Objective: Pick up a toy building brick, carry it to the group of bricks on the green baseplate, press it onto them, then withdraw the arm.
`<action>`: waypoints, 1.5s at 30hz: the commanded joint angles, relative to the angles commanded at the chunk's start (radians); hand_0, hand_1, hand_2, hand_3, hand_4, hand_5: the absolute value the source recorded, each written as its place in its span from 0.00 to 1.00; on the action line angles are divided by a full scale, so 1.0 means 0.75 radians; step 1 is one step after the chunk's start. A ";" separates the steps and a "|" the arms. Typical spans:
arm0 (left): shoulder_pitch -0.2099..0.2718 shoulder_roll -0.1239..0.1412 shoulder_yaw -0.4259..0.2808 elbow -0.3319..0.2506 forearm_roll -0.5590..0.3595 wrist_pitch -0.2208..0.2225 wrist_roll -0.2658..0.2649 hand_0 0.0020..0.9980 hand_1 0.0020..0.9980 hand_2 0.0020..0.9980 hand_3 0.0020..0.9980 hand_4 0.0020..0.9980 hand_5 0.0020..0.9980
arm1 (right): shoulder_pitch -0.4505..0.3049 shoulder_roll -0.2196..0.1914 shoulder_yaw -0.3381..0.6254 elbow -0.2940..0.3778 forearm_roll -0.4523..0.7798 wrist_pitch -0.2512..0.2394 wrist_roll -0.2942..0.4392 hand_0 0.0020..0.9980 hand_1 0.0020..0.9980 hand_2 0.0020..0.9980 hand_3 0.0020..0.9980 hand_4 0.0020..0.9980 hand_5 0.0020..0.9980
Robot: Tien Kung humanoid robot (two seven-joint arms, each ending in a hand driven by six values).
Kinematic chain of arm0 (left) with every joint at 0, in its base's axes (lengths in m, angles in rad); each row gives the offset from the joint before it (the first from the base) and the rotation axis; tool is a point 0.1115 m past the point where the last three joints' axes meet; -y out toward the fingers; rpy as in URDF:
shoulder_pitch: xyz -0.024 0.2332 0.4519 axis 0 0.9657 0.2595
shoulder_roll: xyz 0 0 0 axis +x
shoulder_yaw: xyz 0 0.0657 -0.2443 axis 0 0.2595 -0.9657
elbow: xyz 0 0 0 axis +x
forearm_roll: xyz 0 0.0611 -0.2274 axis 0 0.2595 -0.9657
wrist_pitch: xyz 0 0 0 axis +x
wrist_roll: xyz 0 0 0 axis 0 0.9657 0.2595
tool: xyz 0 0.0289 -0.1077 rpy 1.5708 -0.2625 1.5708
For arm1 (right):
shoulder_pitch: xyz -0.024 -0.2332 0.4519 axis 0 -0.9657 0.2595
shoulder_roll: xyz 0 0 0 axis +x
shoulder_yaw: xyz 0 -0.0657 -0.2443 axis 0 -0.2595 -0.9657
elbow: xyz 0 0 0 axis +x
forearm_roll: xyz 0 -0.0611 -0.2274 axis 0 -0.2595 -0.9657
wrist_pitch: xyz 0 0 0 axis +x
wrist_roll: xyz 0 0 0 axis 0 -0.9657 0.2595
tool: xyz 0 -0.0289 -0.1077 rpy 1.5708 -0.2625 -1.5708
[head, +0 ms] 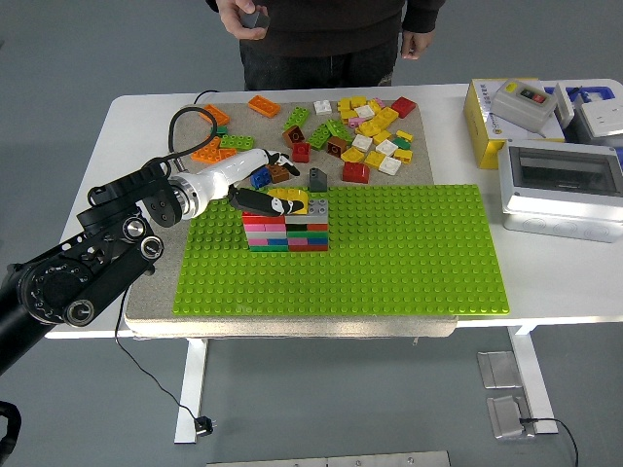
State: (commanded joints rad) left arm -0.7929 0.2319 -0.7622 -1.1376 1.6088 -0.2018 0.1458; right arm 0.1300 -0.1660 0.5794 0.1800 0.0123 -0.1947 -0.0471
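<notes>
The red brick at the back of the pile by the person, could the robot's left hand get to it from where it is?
Probably not easily. The left hand is at the brick stack, and the red brick lies across the loose pile, which stands in between. Nothing covers it, though.

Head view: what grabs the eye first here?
The big green baseplate fills the table's middle, with a layered brick stack toward its back left. The left hand reaches over that stack from the left. Behind it lies a scatter of loose bricks.

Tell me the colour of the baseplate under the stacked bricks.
Bright green baseplate, shown clearly in the head view.
</notes>
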 joint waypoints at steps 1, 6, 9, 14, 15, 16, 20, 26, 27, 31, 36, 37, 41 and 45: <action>0.004 0.004 -0.015 -0.017 0.006 -0.004 0.005 1.00 0.99 0.99 0.77 0.83 0.50 | -0.001 0.000 0.001 0.000 0.000 0.000 0.000 0.77 0.71 0.75 0.73 0.53 0.85; 0.030 0.044 -0.077 -0.148 0.044 -0.018 0.038 1.00 0.99 0.99 0.77 0.83 0.50 | -0.008 -0.004 -0.004 0.000 0.016 -0.001 0.004 0.77 0.71 0.75 0.73 0.53 0.85; 0.037 0.062 -0.078 -0.221 0.067 -0.026 0.063 1.00 0.99 0.98 0.71 0.87 0.66 | -0.010 -0.004 0.005 0.000 0.008 -0.002 0.001 0.77 0.71 0.75 0.73 0.53 0.85; 0.051 0.082 -0.043 -0.309 0.106 -0.028 0.092 1.00 0.99 0.97 0.68 0.87 0.72 | -0.012 -0.003 0.025 0.000 -0.013 -0.004 -0.005 0.77 0.71 0.75 0.73 0.53 0.85; 0.052 0.084 -0.035 -0.311 0.110 -0.026 0.094 1.00 0.99 0.97 0.68 0.87 0.72 | -0.012 -0.003 0.026 0.000 -0.015 -0.004 -0.006 0.77 0.71 0.75 0.73 0.53 0.85; 0.053 0.084 -0.026 -0.310 0.113 -0.023 0.094 1.00 0.99 0.97 0.68 0.87 0.72 | -0.011 -0.003 0.029 0.000 -0.017 -0.004 -0.007 0.77 0.71 0.75 0.73 0.53 0.85; 0.058 0.083 -0.005 -0.291 0.125 -0.010 0.087 1.00 0.99 0.96 0.68 0.87 0.75 | -0.010 -0.002 0.037 0.000 -0.027 -0.004 -0.009 0.78 0.71 0.75 0.73 0.53 0.85; 0.061 0.078 0.015 -0.249 0.131 0.006 0.068 1.00 0.98 0.96 0.67 0.87 0.77 | -0.006 -0.003 0.036 0.000 -0.021 -0.002 -0.005 0.77 0.71 0.75 0.72 0.53 0.85; 0.061 0.079 0.015 -0.244 0.131 0.008 0.066 1.00 0.98 0.96 0.67 0.87 0.77 | -0.005 -0.003 0.037 0.000 -0.020 -0.001 -0.005 0.77 0.71 0.75 0.72 0.53 0.85; 0.063 0.081 0.019 -0.232 0.129 0.011 0.060 1.00 0.98 0.96 0.67 0.87 0.77 | -0.003 -0.003 0.043 0.000 -0.019 0.000 -0.004 0.77 0.71 0.75 0.72 0.53 0.85; 0.065 0.089 0.023 -0.222 0.125 0.012 0.056 1.00 0.98 0.96 0.67 0.87 0.77 | -0.003 -0.001 0.054 0.000 -0.024 0.000 -0.006 0.77 0.71 0.75 0.72 0.53 0.85; 0.065 0.093 0.025 -0.222 0.123 0.011 0.055 1.00 0.98 0.96 0.67 0.87 0.77 | -0.003 -0.001 0.057 0.000 -0.026 0.000 -0.006 0.77 0.71 0.75 0.72 0.53 0.85; 0.064 0.103 0.030 -0.219 0.122 0.011 0.054 1.00 0.98 0.96 0.67 0.87 0.77 | -0.004 0.000 0.066 0.000 -0.031 0.001 -0.008 0.77 0.71 0.75 0.72 0.53 0.85; 0.067 0.109 0.029 -0.219 0.121 0.011 0.054 1.00 0.98 0.96 0.66 0.87 0.77 | -0.004 0.001 0.081 0.000 -0.046 0.001 -0.012 0.77 0.71 0.75 0.73 0.53 0.86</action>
State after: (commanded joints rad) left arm -0.7426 0.3140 -0.7404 -1.3019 1.6998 -0.1938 0.1860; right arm 0.1272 -0.1651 0.6397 0.1800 -0.0221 -0.1939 -0.0558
